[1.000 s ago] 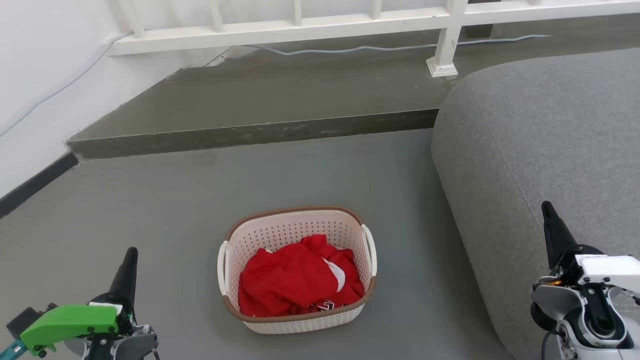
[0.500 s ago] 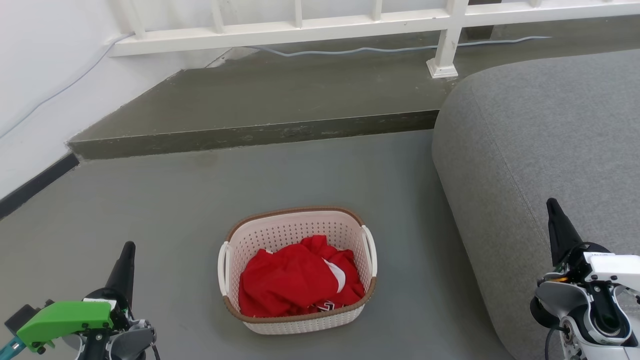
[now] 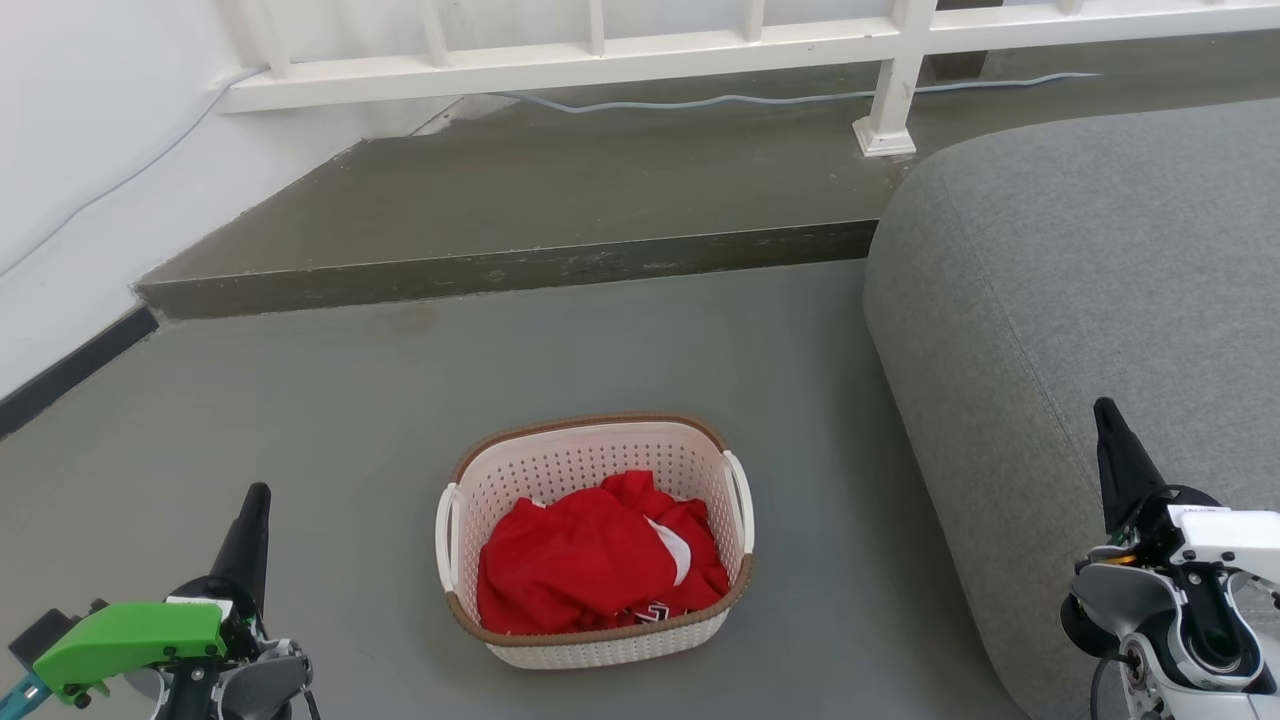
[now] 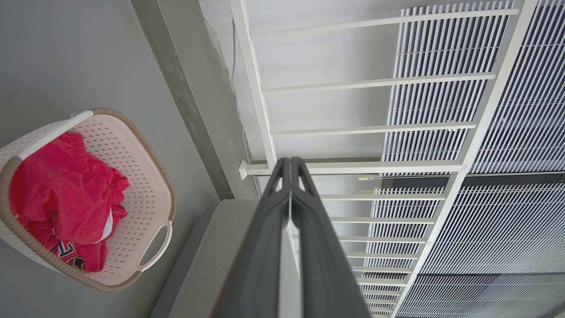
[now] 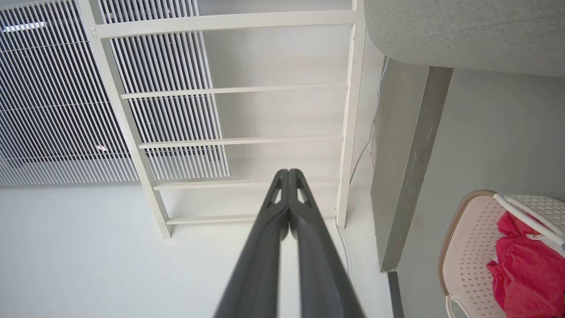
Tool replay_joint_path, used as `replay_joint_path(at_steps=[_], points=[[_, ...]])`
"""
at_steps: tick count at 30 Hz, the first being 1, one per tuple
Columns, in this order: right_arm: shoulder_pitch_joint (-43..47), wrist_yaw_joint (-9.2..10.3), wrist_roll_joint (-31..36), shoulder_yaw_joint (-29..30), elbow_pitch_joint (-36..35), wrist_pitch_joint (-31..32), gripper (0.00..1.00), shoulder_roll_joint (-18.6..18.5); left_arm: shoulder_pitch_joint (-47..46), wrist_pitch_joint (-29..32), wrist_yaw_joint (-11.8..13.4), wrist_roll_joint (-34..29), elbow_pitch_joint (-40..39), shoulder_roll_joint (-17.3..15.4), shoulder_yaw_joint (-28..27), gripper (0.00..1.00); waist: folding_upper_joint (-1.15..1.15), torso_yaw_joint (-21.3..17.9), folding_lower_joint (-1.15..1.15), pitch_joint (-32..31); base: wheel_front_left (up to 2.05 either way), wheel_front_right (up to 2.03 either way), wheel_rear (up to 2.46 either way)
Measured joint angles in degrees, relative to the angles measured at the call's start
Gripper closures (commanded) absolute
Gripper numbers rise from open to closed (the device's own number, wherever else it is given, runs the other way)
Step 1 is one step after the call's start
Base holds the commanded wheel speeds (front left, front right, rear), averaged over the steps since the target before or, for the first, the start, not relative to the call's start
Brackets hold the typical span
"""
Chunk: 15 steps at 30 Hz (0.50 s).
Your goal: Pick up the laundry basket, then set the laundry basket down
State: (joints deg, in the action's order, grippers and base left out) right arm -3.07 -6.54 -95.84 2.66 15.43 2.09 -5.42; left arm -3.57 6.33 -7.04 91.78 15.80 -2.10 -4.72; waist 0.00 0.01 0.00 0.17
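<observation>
On the floor [image 3: 300, 420], near the grey sofa [image 3: 1080, 280], the laundry basket [image 3: 590, 421] stands upright with a red garment [image 3: 590, 560] inside. The left gripper [image 4: 290, 165] and right gripper [image 5: 289, 174] hang well apart from it — fingers pressed together, holding nothing. This fits a basket awaiting its lift or one set down again. Judgement: any carry goes best by both loop handles [image 3: 739, 500] together, rim level.

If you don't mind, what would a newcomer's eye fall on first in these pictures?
The red clothing heaped in the laundry basket on the floor, between the left gripper and right gripper. Next, the grey cushion at the basket's right and the white railing at the back.
</observation>
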Motion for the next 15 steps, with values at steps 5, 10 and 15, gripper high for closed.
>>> replay_joint_path(at_steps=[5, 10, 15], points=[[0.0, 0.0, 0.0, 0.0, 0.1, 0.1, 1.0, 0.0, 0.0, 0.0, 0.0, 0.0, 0.0, 0.0, 0.0, 1.0, 0.0, 0.0, 0.0, 0.0, 0.0, 0.0, 0.0], [0.0, 0.0, 0.0, 0.0, 0.1, 0.2, 1.0, 0.0, 0.0, 0.0, 0.0, 0.0, 0.0, 0.0, 0.0, 1.0, 0.0, 0.0, 0.0, 0.0, 0.0, 0.0, 0.0], [0.0, -0.01, 0.0, 0.0, 0.2, 0.2, 1.0, 0.0, 0.0, 0.0, 0.0, 0.0, 0.0, 0.0, 0.0, 1.0, 0.0, 0.0, 0.0, 0.0, 0.0, 0.0, 0.0]])
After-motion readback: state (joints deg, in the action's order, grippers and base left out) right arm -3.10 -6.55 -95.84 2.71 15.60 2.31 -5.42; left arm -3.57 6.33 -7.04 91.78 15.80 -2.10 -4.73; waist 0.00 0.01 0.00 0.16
